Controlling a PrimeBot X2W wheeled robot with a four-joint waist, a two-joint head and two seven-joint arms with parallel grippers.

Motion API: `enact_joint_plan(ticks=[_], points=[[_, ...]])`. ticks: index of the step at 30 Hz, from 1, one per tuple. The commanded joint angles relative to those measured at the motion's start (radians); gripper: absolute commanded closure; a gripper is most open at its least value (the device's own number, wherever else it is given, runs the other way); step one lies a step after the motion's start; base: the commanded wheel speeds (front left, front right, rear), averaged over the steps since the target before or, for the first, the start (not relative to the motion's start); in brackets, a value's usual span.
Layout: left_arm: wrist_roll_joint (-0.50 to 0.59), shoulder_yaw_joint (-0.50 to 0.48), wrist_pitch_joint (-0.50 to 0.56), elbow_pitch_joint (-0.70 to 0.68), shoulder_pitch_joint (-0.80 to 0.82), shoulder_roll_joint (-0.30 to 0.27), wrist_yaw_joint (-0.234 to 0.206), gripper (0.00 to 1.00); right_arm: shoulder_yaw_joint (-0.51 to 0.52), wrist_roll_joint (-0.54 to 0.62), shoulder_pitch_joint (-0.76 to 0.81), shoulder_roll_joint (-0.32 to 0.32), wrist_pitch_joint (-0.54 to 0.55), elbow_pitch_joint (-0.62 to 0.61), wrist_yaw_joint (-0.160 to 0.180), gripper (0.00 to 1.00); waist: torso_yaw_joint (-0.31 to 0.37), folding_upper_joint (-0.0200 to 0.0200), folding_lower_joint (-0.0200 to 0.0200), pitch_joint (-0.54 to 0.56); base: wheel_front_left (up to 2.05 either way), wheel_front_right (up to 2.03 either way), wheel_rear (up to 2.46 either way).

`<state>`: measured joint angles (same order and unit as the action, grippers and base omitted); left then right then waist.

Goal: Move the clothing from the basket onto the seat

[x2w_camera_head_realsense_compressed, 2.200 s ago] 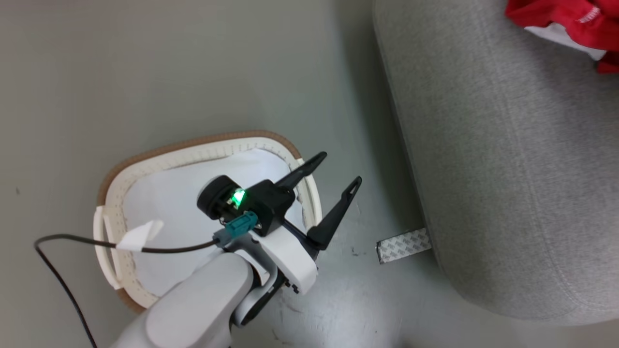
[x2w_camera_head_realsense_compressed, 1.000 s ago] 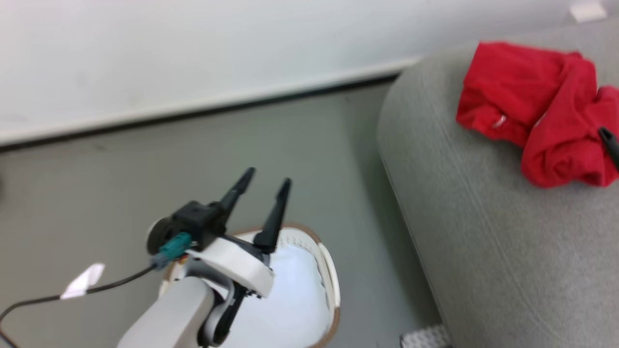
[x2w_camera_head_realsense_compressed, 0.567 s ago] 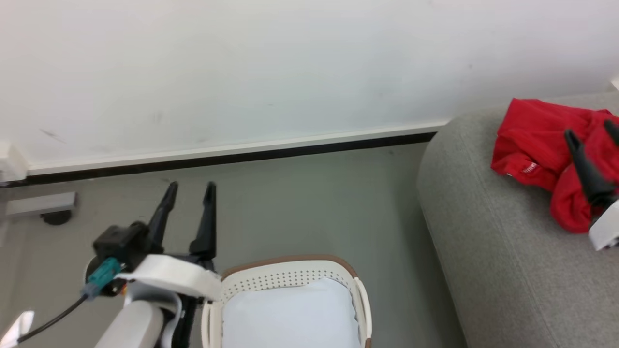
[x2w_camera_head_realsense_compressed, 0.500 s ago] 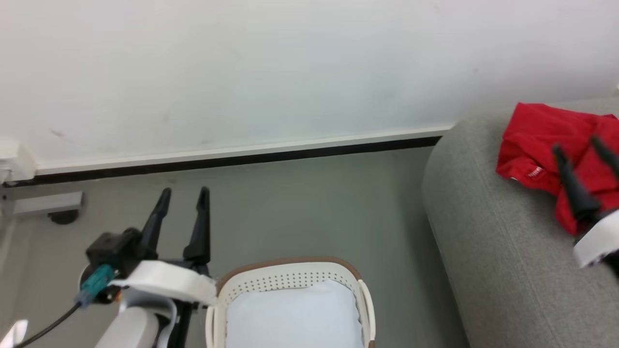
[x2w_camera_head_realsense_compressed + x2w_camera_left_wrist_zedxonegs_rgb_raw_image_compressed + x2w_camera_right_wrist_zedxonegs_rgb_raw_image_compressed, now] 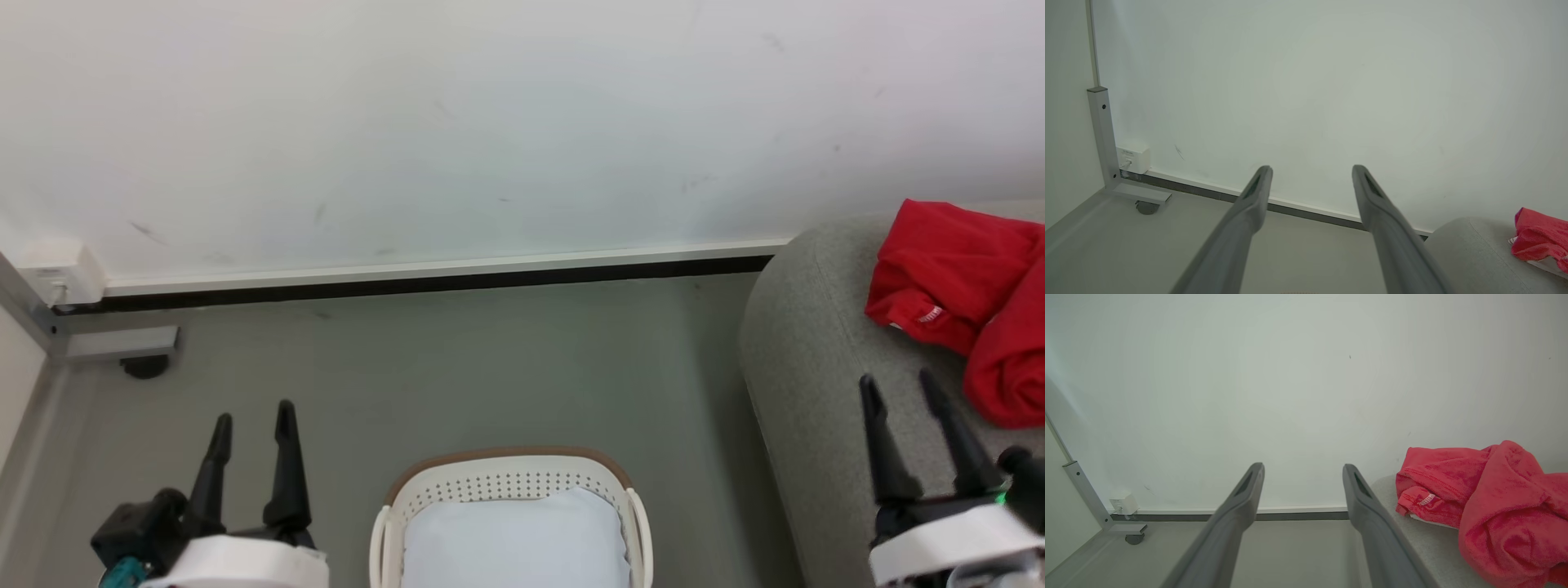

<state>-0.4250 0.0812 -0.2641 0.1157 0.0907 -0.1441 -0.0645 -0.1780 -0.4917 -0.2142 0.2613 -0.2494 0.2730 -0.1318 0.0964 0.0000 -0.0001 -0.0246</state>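
The red clothing [image 5: 963, 302] lies bunched on the light-grey seat [image 5: 808, 359] at the right edge of the head view; the right wrist view shows the same red clothing [image 5: 1490, 506] on the seat [image 5: 1429, 547]. The white basket [image 5: 506, 478] with its brown rim stands on the floor at the bottom centre, only its pale liner [image 5: 514, 539] showing inside. My left gripper [image 5: 251, 416] is open at the lower left, left of the basket. My right gripper [image 5: 898, 390] is open over the seat's front part, short of the clothing, holding nothing.
A white wall with a dark baseboard [image 5: 424, 282] runs behind the grey floor [image 5: 457, 367]. A grey metal frame foot with a caster [image 5: 122, 347] and a small white box [image 5: 61, 273] sit in the left corner.
The head camera has tilted up from the basket to the wall. My left gripper has drawn back off the basket to the lower left. My right gripper has pulled back from the clothing, empty.
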Motion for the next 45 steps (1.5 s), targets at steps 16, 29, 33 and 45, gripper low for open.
enact_joint_plan(ticks=[16, 29, 33, 45], points=[[0.182, -0.123, 0.0, 0.075, -0.072, 0.087, 0.177, 0.0, 0.049, 0.134, 0.127, -0.135, -0.016, -0.051, 0.002, 0.0, -0.009, 0.0, 0.0001, 0.011, 0.0, 0.0, 0.0], [0.192, -0.129, 0.0, 0.086, -0.056, 0.092, 0.195, 0.0, 0.041, 0.14, 0.111, -0.145, -0.016, -0.034, 0.002, 0.0, -0.011, 0.0, 0.0001, 0.013, 0.0, 0.0, 0.0], [0.186, -0.126, 0.0, 0.086, -0.054, 0.092, 0.195, 0.0, 0.041, 0.134, 0.107, -0.144, -0.016, -0.032, 0.002, 0.0, -0.01, 0.0, 0.0001, 0.013, 0.0, 0.0, 0.0], [0.155, -0.118, 0.007, 0.118, -0.06, 0.098, 0.193, 1.0, 0.036, 0.114, 0.121, -0.146, -0.008, -0.015, 0.0, 1.0, -0.009, 0.0, 0.0001, 0.017, 0.0, 0.0, 0.0]])
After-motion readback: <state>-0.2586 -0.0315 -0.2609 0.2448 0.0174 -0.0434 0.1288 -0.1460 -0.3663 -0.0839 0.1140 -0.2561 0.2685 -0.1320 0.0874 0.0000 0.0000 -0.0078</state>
